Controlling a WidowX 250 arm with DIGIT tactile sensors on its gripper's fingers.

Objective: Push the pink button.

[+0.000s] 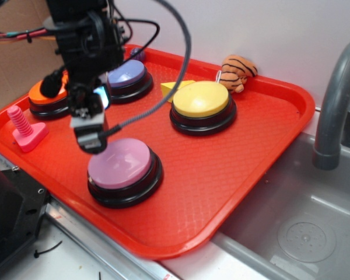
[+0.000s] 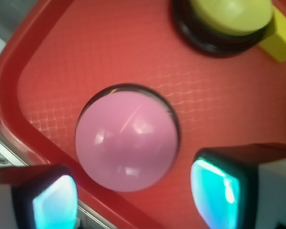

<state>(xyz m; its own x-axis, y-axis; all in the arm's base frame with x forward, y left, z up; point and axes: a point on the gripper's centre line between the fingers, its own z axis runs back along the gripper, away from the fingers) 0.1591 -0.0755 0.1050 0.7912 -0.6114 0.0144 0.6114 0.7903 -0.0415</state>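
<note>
The pink button (image 1: 121, 165) (image 2: 126, 143), a glossy pale pink dome on a black ring base, sits near the front of the red tray (image 1: 233, 169) (image 2: 109, 47). My gripper (image 1: 90, 137) (image 2: 136, 200) hovers just above the button's left rear edge, pointing down. In the wrist view the dome fills the middle of the frame, slightly ahead of the two cyan-padded fingers (image 2: 212, 191). The jaws stand wide apart and open, with nothing held between them. I cannot tell whether a fingertip touches the dome.
On the tray also stand a yellow button (image 1: 200, 100) (image 2: 229, 14), a blue-purple button (image 1: 127, 76), an orange button (image 1: 46, 96), a pink bolt toy (image 1: 23, 125), a yellow block (image 1: 170, 87) and a tiger toy (image 1: 238, 71). A grey sink (image 1: 303, 227) with faucet (image 1: 332, 111) lies right.
</note>
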